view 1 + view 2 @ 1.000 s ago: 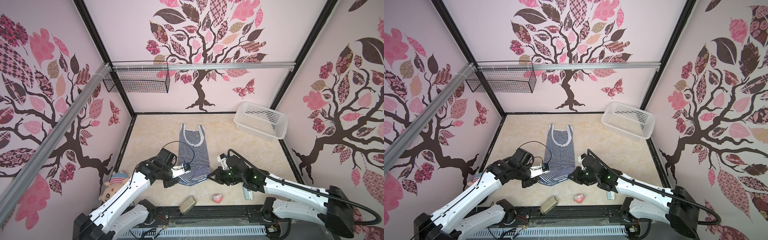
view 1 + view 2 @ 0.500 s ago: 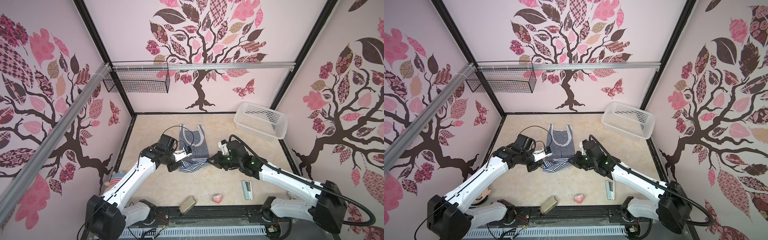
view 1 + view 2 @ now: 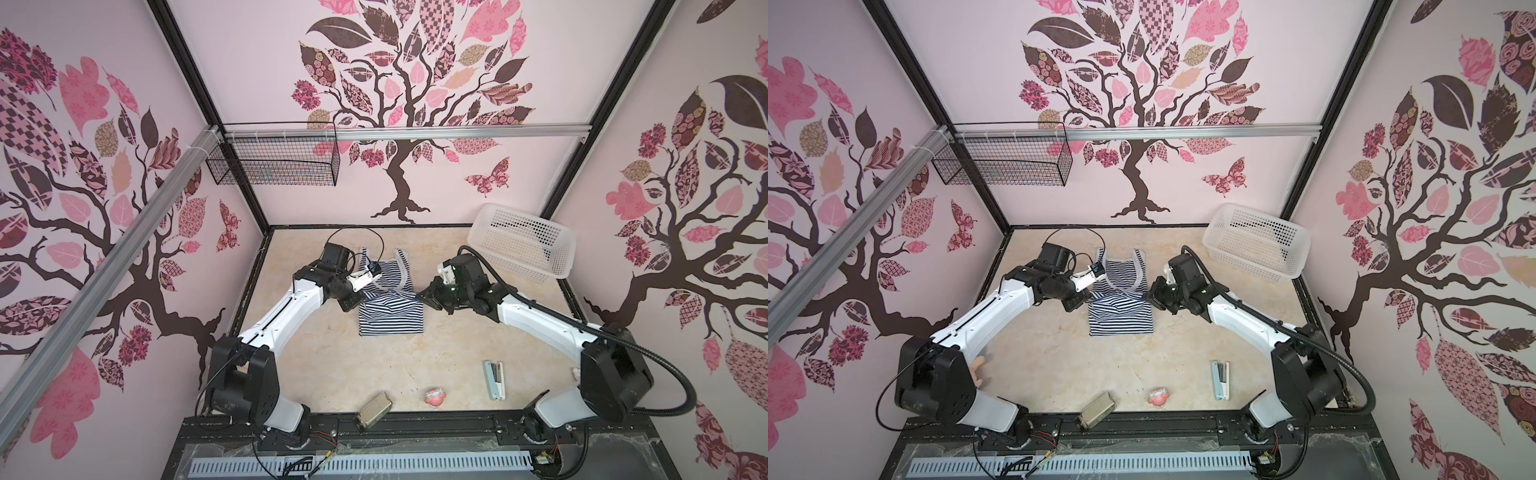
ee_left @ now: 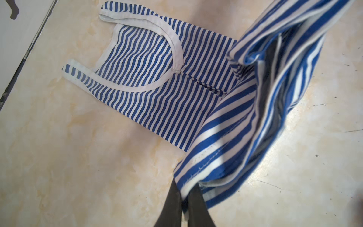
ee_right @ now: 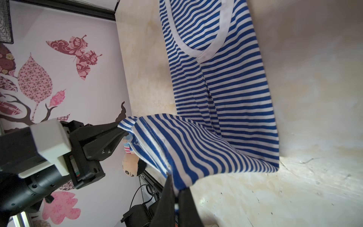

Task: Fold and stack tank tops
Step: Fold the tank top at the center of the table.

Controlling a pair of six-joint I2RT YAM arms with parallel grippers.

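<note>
The tank top (image 3: 390, 320) (image 3: 1121, 320) has navy-and-white stripes and white trim, and lies in the middle of the table, doubled over on itself. Its straps (image 4: 110, 17) point toward the back wall. My left gripper (image 3: 360, 296) (image 3: 1090, 297) (image 4: 183, 188) is shut on one hem corner. Across from it, my right gripper (image 3: 417, 296) (image 3: 1144, 297) (image 5: 176, 186) is shut on the other corner. The hem hangs stretched between them, a little above the lower layer (image 5: 225, 94). The right wrist view also shows the left gripper (image 5: 120, 129) pinching the cloth.
A white plastic basket (image 3: 523, 241) stands at the back right. A stapler (image 3: 494, 379), a small pink toy (image 3: 435, 397) and a metal tin (image 3: 374, 409) lie near the front edge. A wire basket (image 3: 274, 166) hangs on the back-left rail. A plush doll (image 5: 129, 163) lies by the left arm's base.
Both grippers have carried the hem from near the front edge toward the back, folding the lower half over the upper half. Both arms are now stretched farther out.
</note>
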